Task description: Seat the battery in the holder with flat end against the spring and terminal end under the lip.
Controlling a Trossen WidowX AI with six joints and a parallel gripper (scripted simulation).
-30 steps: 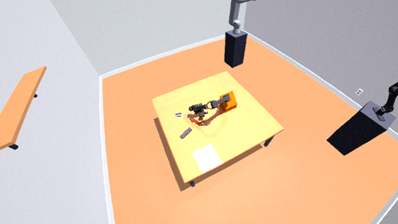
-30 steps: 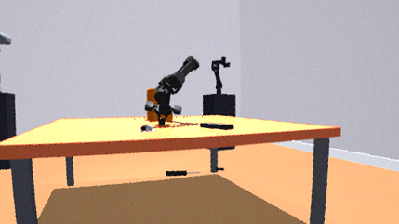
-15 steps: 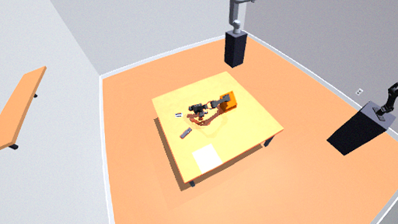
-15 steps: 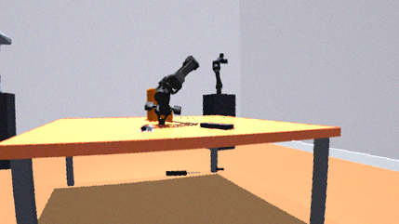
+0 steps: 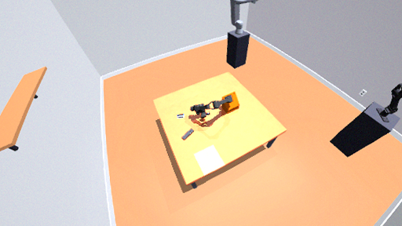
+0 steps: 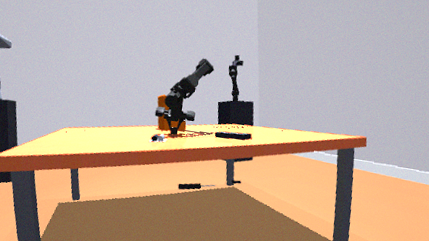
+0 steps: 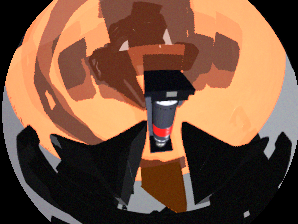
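Note:
The battery (image 7: 164,116), a dark cylinder with a red band, lies lengthwise in the black holder (image 7: 170,82) in the wrist view. Its silvery flat end is beside the holder's tall black block, and its banded end with the small metal terminal points to the lower end of the holder. The spring is not visible, and I cannot tell whether the terminal is under the lip or the battery is fully flat. My gripper (image 7: 164,125) (image 6: 173,131) is open, one finger on each side of the battery, with gaps showing between. The holder cannot be made out in the top and exterior views.
The table (image 5: 246,128) (image 6: 290,138) also bears a long dark object (image 5: 187,134) (image 6: 233,135), small white-and-dark items (image 5: 181,116) (image 6: 158,138), a white sheet (image 5: 209,160) and an orange block (image 5: 233,102) at my arm's base. Two other arms stand on pedestals off the table.

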